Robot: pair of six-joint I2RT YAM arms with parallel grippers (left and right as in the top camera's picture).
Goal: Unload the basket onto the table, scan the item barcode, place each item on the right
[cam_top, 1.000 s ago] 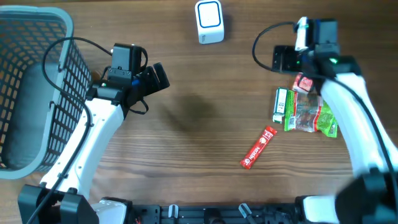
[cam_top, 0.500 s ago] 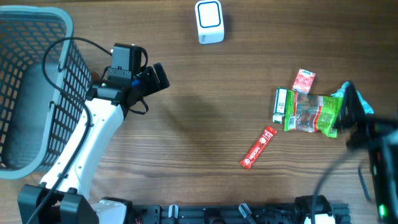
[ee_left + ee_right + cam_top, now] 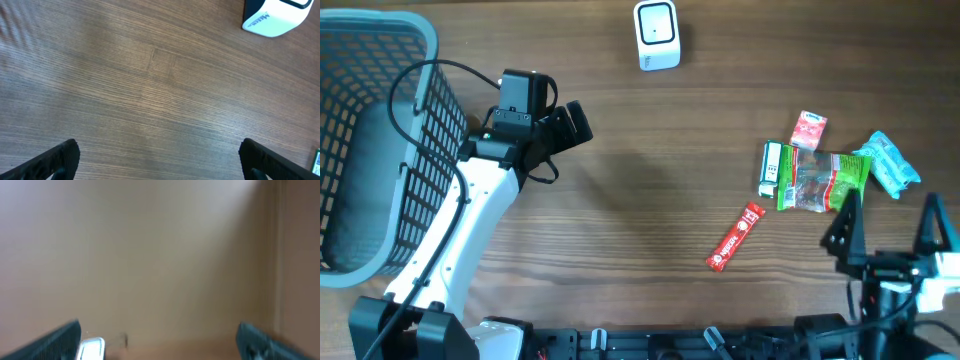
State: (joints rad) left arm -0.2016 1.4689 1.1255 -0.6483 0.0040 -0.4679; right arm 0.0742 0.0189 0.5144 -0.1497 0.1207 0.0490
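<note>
Right gripper (image 3: 890, 218): splayed, empty, now at near-right edge of brown wooden table (image 3: 650, 215).
Left gripper (image 3: 570, 127): splayed, empty, unmoved.
Crinkled teal plastic packet (image 3: 887, 163): uncovered.

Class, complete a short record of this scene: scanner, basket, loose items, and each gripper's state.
scanner: white scanner, top centre, standing alone
basket: grey basket, far left
items: red stick packet, green snack bag, pink packet, green-white box, blue packet, all at right
left gripper: open, holding nothing
right gripper: open, holding nothing, beside the green snack bag
</note>
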